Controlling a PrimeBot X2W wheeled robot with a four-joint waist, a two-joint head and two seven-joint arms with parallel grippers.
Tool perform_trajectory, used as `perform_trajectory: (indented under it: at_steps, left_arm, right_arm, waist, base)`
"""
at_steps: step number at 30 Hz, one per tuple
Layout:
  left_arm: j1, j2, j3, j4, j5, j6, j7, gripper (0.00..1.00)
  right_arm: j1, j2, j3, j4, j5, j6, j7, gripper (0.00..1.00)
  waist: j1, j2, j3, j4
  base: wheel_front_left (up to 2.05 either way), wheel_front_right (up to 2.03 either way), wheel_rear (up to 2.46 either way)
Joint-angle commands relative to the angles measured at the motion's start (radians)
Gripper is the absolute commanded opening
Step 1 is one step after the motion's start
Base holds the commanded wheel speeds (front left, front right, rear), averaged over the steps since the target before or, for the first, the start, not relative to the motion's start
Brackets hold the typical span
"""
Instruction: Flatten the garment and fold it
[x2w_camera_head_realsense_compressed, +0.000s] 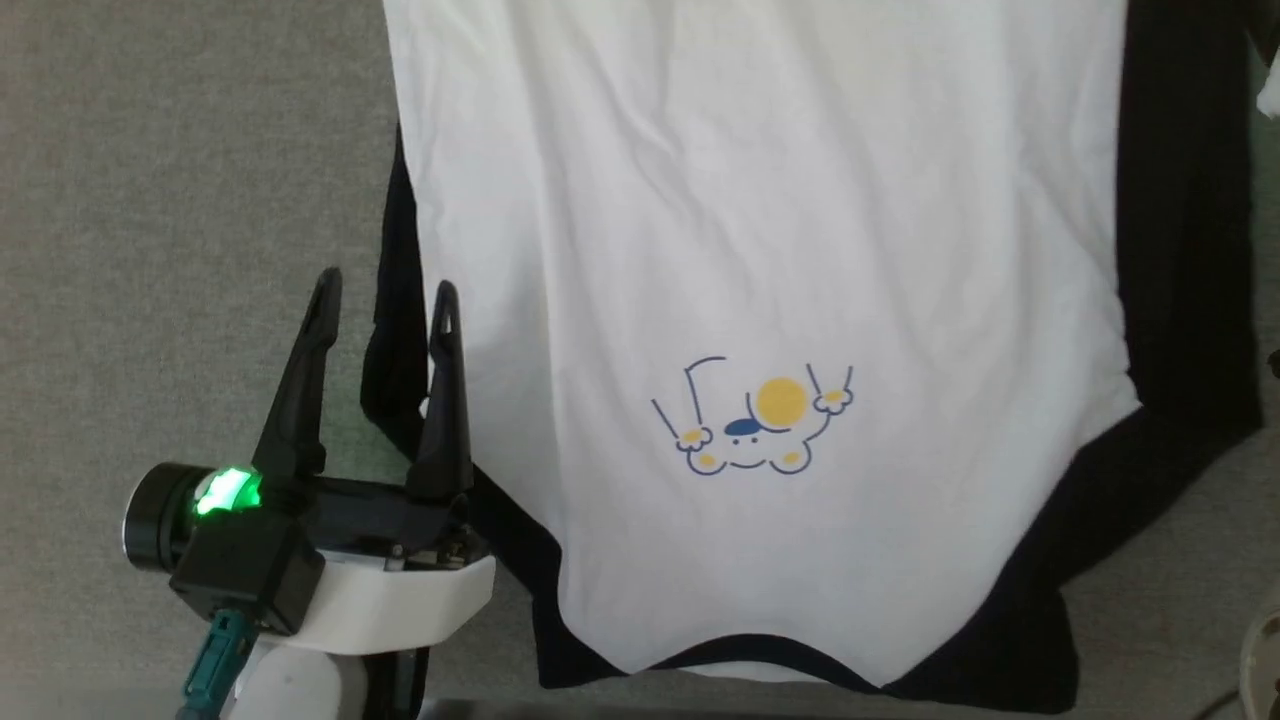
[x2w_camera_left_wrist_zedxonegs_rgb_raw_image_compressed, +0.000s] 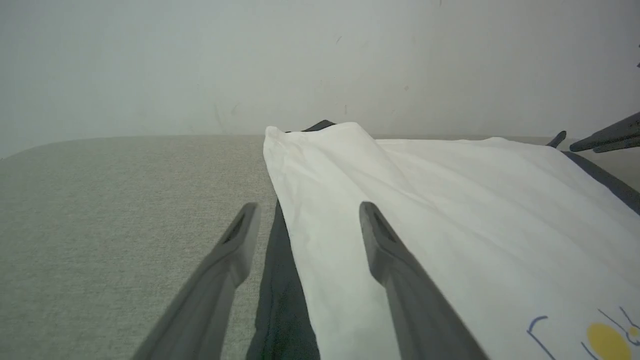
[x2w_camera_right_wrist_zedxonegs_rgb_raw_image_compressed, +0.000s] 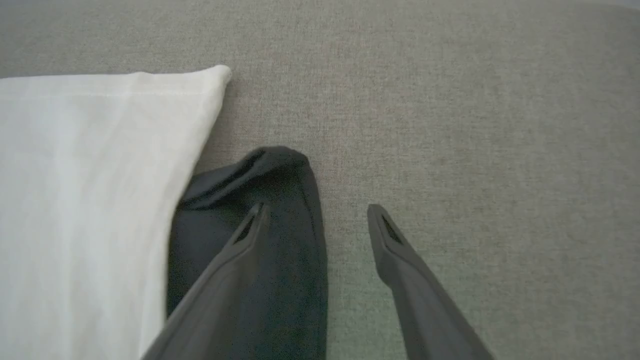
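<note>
Your left pincer (x2w_camera_head_realsense_compressed: 386, 283) stands wide open and empty over the shirt (x2w_camera_head_realsense_compressed: 760, 250), at the edge where a black sleeve (x2w_camera_head_realsense_compressed: 395, 340) peeks out, probably lined up to pinch that side. Your right pincer (x2w_camera_right_wrist_zedxonegs_rgb_raw_image_compressed: 319, 209), equally open and empty, hovers over the other sleeve (x2w_camera_right_wrist_zedxonegs_rgb_raw_image_compressed: 295, 190); the shirt lies spread print-up on the grey surface (x2w_camera_head_realsense_compressed: 150, 200).

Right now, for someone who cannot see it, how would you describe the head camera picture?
A white T-shirt with black sleeves lies spread on a grey fabric surface, collar nearest the camera, a small blue-and-yellow cartoon on its chest. At lower left the left claw stands open, fingers either side of one black sleeve.
</note>
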Motion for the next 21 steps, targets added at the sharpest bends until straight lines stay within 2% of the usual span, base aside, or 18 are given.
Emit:
perform_trajectory:
  at_steps: [1, 10, 11, 12, 13, 14, 21]
  left_arm:
    - [-0.015, -0.006, -0.001, 0.005, 0.007, -0.007, -0.005, 1.0]
    - [-0.031, -0.019, 0.006, 0.02, 0.019, -0.026, -0.005, 1.0]
    - [-0.032, -0.021, 0.006, 0.02, 0.021, -0.027, -0.005, 1.0]
    - [-0.032, -0.023, 0.006, 0.021, 0.023, -0.028, -0.005, 1.0]
    - [-0.032, -0.024, 0.007, 0.023, 0.024, -0.029, -0.005, 1.0]
    - [-0.031, -0.024, 0.008, 0.025, 0.025, -0.03, -0.005, 1.0]
    - [-0.008, -0.026, 0.022, 0.054, 0.029, -0.03, -0.005, 1.0]
  right_arm:
    - [-0.011, -0.002, -0.001, 0.005, -0.007, -0.001, 0.006, 1.0]
    - [-0.008, 0.002, -0.023, 0.036, -0.017, -0.001, 0.06, 1.0]
    - [-0.008, 0.004, -0.027, 0.039, -0.024, -0.001, 0.063, 0.65]
    - [-0.007, 0.006, -0.032, 0.042, -0.031, -0.001, 0.063, 0.41]
    - [-0.008, 0.009, -0.04, 0.043, -0.041, -0.001, 0.059, 0.05]
    - [-0.009, 0.012, -0.046, 0.044, -0.05, -0.001, 0.053, 0.0]
    - [0.006, 0.03, -0.082, 0.059, -0.073, -0.001, -0.021, 0.0]
  waist:
    - [-0.0002, 0.0, 0.036, 0.036]
    - [-0.0002, 0.0, 0.053, 0.063]
    - [-0.0002, 0.0, 0.051, 0.065]
    - [-0.0002, 0.0, 0.049, 0.066]
    - [-0.0002, 0.0, 0.046, 0.066]
    - [-0.0002, 0.0, 0.041, 0.065]
    - [-0.0002, 0.0, -0.039, 0.049]
  base:
    - [0.0, 0.0, 0.0]
    - [0.0, 0.0, 0.0]
    - [0.0, 0.0, 0.0]
    - [0.0, 0.0, 0.0]
    - [0.0, 0.0, 0.0]
    - [0.0, 0.0, 0.0]
    - [0.0, 0.0, 0.0]
